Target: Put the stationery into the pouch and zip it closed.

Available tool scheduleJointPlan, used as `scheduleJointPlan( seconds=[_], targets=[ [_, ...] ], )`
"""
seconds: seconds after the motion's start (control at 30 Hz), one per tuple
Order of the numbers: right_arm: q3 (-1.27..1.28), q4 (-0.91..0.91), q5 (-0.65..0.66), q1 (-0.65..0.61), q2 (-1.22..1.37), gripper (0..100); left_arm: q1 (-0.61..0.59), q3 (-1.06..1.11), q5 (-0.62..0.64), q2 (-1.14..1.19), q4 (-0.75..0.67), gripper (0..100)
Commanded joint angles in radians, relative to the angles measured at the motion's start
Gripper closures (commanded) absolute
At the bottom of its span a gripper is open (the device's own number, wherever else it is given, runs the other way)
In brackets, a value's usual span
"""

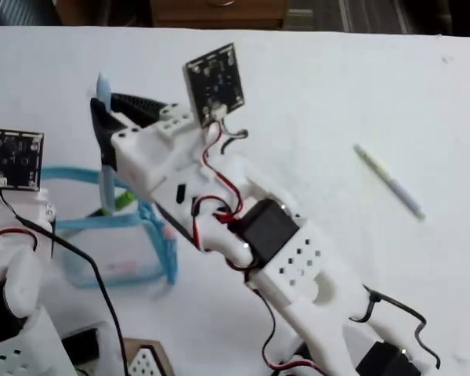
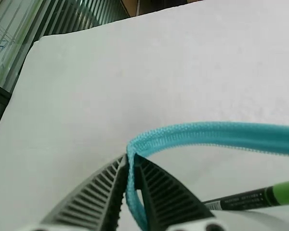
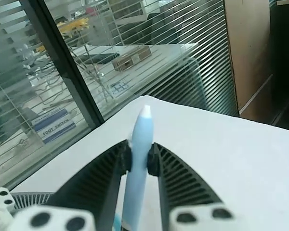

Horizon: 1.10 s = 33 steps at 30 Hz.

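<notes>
The right tool (image 3: 139, 153) is clamping a blue pen (image 3: 143, 127) upright above the pouch (image 1: 117, 254), the left tool (image 2: 130, 166) is pinching its rim, and I'm guessing lowering the pen inside comes next.

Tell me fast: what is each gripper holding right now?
Left gripper: shut on the teal zipper rim of the pouch.
Right gripper: shut on the light blue pen.
</notes>
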Motion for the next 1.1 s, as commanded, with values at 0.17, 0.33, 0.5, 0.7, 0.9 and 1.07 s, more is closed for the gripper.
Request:
scheduleJointPlan(
  seconds=[0.17,0.33,0.5,0.7,0.9,1.07],
  targets=[
    [0.069,-0.021,0.198,-0.124,-0.039,98.2,-0.016,0.198,0.005,0.044,0.025,98],
    [0.071,0.038,0.313,-0.151,-0.041,98.1,-0.019,0.196,0.005,0.041,0.026,98],
    [0.072,0.056,0.404,-0.165,-0.094,94.9,-0.019,0.195,0.005,0.041,0.025,98],
    [0.072,0.183,0.422,-0.165,-0.139,78.3,-0.016,0.195,0.005,0.044,0.02,98],
    [0.072,0.191,0.42,-0.165,-0.182,78.6,-0.016,0.198,0.005,0.044,0.009,98],
    [0.035,0.189,0.419,-0.159,-0.185,78.6,-0.016,0.199,0.005,0.044,0.014,98]
  ],
)
